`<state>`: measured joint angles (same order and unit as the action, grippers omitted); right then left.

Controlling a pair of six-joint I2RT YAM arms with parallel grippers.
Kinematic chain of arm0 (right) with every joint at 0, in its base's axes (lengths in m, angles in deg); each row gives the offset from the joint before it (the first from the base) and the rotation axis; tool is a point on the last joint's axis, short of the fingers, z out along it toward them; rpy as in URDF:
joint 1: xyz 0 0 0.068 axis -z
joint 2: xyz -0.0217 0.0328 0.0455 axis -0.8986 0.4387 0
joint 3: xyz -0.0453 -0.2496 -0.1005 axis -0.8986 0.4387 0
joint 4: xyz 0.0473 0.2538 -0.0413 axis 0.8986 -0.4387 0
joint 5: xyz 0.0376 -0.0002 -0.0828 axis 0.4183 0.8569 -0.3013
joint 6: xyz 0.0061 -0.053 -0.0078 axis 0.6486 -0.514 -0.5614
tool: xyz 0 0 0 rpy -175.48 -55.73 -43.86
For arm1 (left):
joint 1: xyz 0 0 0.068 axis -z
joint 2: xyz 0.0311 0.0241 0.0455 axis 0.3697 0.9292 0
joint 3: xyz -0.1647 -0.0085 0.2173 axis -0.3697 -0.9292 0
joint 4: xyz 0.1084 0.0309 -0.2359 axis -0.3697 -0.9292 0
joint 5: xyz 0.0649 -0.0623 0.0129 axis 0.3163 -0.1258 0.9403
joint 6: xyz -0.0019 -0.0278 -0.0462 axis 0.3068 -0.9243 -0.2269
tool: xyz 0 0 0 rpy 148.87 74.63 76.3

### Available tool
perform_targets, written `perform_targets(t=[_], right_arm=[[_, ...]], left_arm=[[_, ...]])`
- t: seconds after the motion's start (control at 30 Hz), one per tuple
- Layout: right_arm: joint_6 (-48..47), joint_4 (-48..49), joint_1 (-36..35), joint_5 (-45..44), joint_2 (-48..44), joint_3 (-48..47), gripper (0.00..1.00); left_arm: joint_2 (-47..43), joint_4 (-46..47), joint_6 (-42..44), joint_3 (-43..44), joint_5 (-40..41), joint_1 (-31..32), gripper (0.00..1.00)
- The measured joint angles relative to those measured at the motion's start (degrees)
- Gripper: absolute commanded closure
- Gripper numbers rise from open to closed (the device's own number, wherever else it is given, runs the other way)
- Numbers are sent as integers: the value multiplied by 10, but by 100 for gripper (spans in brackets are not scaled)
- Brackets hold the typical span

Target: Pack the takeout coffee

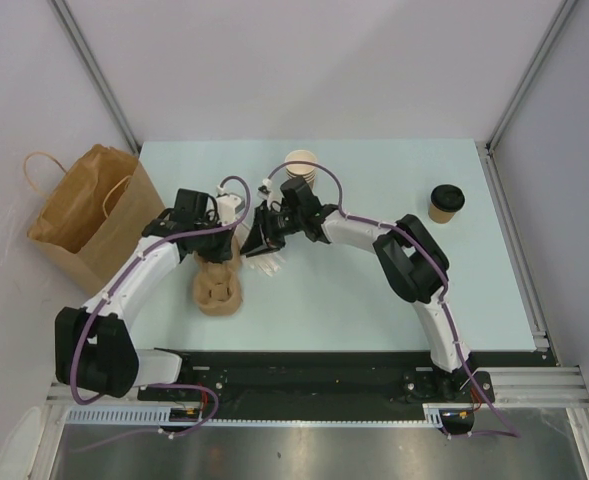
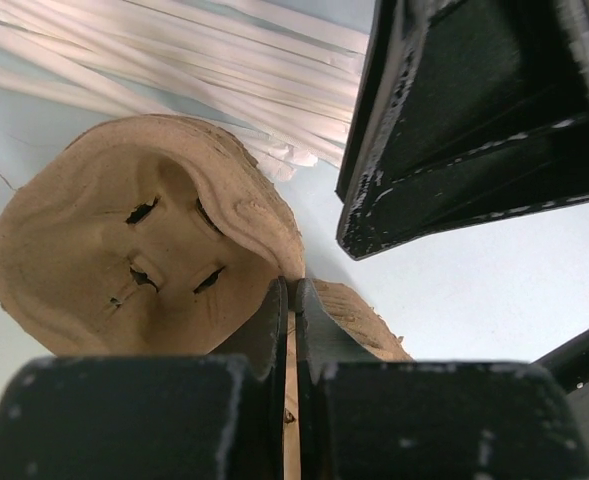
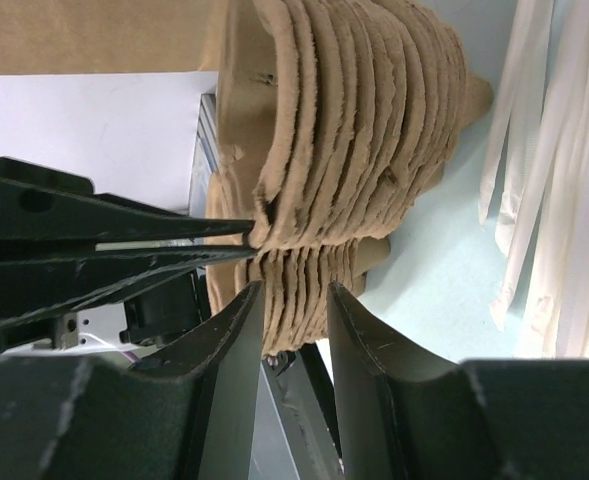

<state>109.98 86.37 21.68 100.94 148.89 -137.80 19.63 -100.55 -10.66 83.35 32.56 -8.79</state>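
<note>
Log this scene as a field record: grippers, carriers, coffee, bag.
left gripper: shut, pinching an edge of the pulp carrier stack
right gripper: open, beside that stack, nothing between the fingers
lidded coffee: upright, far right, untouched
lidless cup stack: behind the grippers
paper bag: standing open, far left
straws: beside the carrier stack

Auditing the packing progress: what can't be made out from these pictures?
The paper bag's inside: top view, its own walls hide it.
Carrier count: right wrist, frame edge cuts layers off.
The lidded cup's contents: top view, lid covers them.
</note>
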Motion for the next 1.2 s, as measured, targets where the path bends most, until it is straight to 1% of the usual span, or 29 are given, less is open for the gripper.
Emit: perform_targets(t=[0.87,1.2], right_arm=[[7,-5,-12,14,65,-66,64],[-3,-12,-11,15,70,-69,64]], left_arm=[[-26,-11,0,1,-11,-2,100],[-39,-42,0,38,-16,-2,100]])
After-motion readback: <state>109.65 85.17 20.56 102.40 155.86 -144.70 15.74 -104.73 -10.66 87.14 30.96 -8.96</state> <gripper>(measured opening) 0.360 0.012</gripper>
